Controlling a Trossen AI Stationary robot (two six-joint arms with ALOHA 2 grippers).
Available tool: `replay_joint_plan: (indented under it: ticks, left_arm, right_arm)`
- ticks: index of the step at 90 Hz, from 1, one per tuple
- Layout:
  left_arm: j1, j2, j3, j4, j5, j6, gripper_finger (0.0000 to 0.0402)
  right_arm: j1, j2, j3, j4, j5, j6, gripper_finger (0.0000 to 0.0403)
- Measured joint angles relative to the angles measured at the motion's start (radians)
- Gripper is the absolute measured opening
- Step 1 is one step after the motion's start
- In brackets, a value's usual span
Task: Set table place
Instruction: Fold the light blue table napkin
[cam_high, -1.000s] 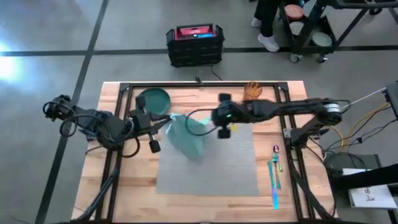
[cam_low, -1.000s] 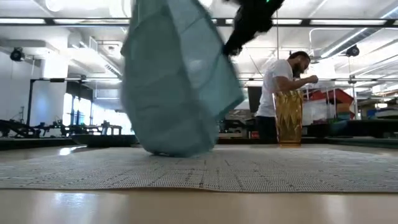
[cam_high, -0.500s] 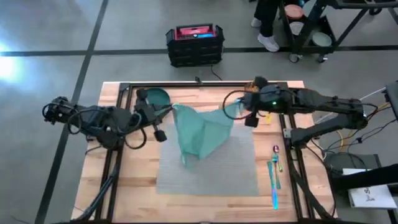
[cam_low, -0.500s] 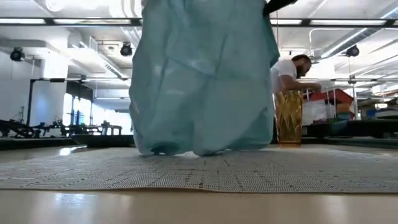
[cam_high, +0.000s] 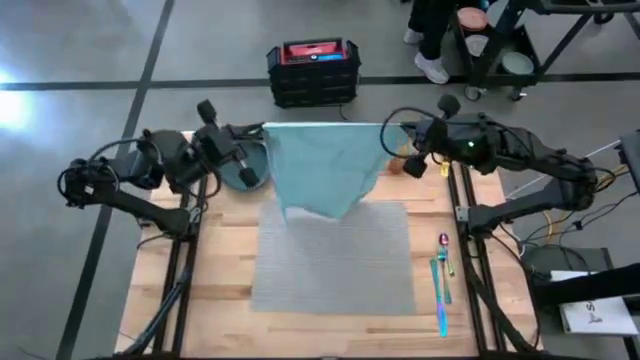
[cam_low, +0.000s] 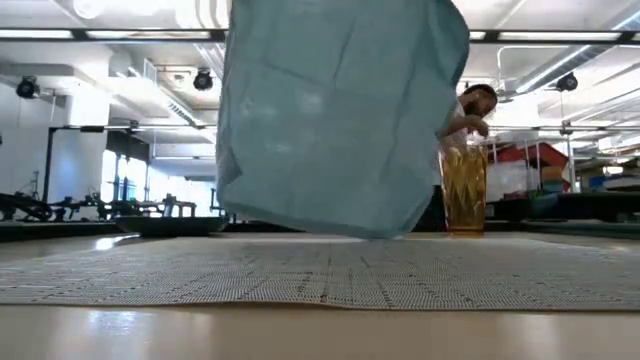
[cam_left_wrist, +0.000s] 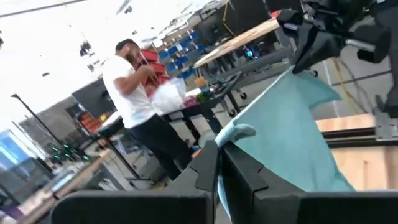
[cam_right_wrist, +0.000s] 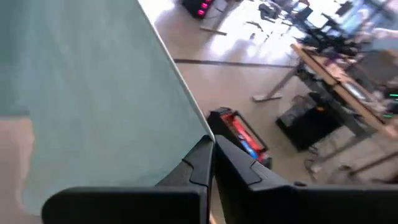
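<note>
Placemat (cam_high: 333, 255) flat at table (cam_high: 222, 300) centre; soft, light; napkin (cam_high: 325, 165) limp, stretched at 12 o'clock; left gripper (cam_high: 258, 131), right gripper (cam_high: 392, 128) pinching top corners.

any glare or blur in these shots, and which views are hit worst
High view: a bright glare patch sits on the floor at the far left edge, while the placemat reads clearly. Low view: ceiling strip lights are blown out and the napkin hides much of the room. Left wrist view: the background is washed out and the person is smeared. Right wrist view: soft throughout.
</note>
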Motion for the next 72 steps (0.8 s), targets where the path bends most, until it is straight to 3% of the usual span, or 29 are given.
replay_joint_plan:
  ticks: [10,19,46,72]
  left_arm:
    - [0.002,0.004,0.034,-0.045,0.058,-0.020,0.0000]
    - [-0.037,0.002,0.053,-0.137,0.118,-0.139,0.0000]
    - [-0.354,0.052,0.050,-0.424,0.115,-0.540,0.0000]
    - [-0.639,0.222,0.049,-0.549,0.092,-0.882,0.0000]
  right_arm:
    - [0.005,0.018,0.025,-0.011,0.023,-0.013,0.0000]
    - [0.054,0.014,0.059,-0.079,0.027,0.037,0.0000]
    - [0.346,0.022,0.093,-0.359,0.020,0.379,0.0000]
    - [0.680,0.148,0.065,-0.400,-0.032,0.707,0.0000]
